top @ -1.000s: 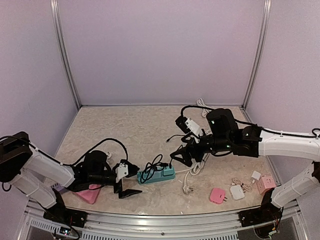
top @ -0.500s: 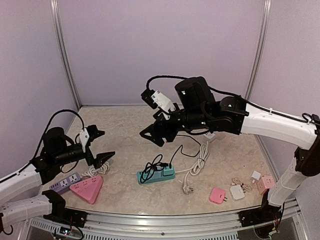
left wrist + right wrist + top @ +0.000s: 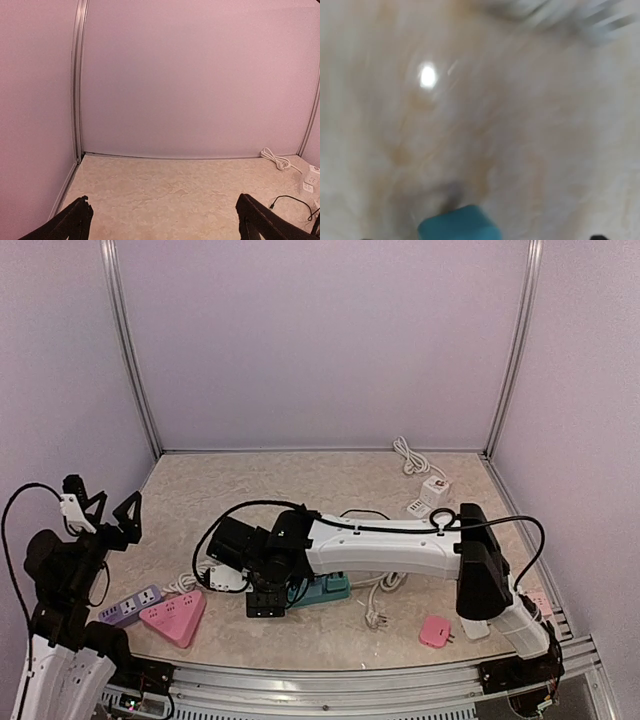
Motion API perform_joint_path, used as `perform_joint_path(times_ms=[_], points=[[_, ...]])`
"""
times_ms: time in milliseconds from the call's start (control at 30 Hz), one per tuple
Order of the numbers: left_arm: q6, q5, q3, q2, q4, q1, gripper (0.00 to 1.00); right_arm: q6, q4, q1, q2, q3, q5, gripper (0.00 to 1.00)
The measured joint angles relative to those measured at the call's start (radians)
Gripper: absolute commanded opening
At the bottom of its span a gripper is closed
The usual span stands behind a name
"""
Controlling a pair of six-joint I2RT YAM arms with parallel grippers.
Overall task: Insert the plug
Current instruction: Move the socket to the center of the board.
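A teal power strip (image 3: 328, 588) lies near the table's front middle, and its rounded end (image 3: 458, 224) shows blurred at the bottom of the right wrist view. The plug is hidden under the right arm. My right gripper (image 3: 266, 601) is low at the strip's left end, open, with only one dark fingertip (image 3: 598, 237) showing at the frame's edge. My left gripper (image 3: 103, 506) is raised at the far left, well away from the strip. Its two black fingers (image 3: 75, 222) stand wide open over bare table with nothing between them.
A purple power strip (image 3: 130, 605) and a pink triangular socket (image 3: 176, 618) lie front left. A white cord (image 3: 385, 588), a pink adapter (image 3: 435, 630) and white socket cubes (image 3: 434, 488) lie to the right. A coiled white cable (image 3: 274, 159) sits at the back wall.
The right arm swung down from mid-air and stretched left, its gripper now low at the teal strip's left end. The left arm drew back to the far left and rose.
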Motion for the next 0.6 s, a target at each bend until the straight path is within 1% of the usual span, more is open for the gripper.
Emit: perform_joint_path(times_ms=[133, 233, 333, 467, 600], points=[[-0.026, -0.007, -0.019, -0.062, -0.005, 0.06, 0.99, -0.102, -0.035, 0.007, 0.08, 0.0, 0.072, 0.89], [-0.032, -0.003, -0.038, -0.101, -0.003, 0.101, 0.99, -0.163, -0.044, 0.003, 0.111, 0.014, 0.119, 0.84], [-0.033, -0.002, -0.051, -0.118, 0.002, 0.141, 0.99, -0.192, -0.052, -0.011, 0.121, 0.024, 0.138, 0.82], [-0.033, -0.001, -0.067, -0.12, 0.007, 0.169, 0.99, -0.221, -0.054, -0.049, 0.123, 0.017, 0.179, 0.79], [-0.034, 0.01, -0.077, -0.12, 0.021, 0.175, 0.99, -0.237, -0.027, -0.116, 0.123, -0.025, 0.226, 0.78]])
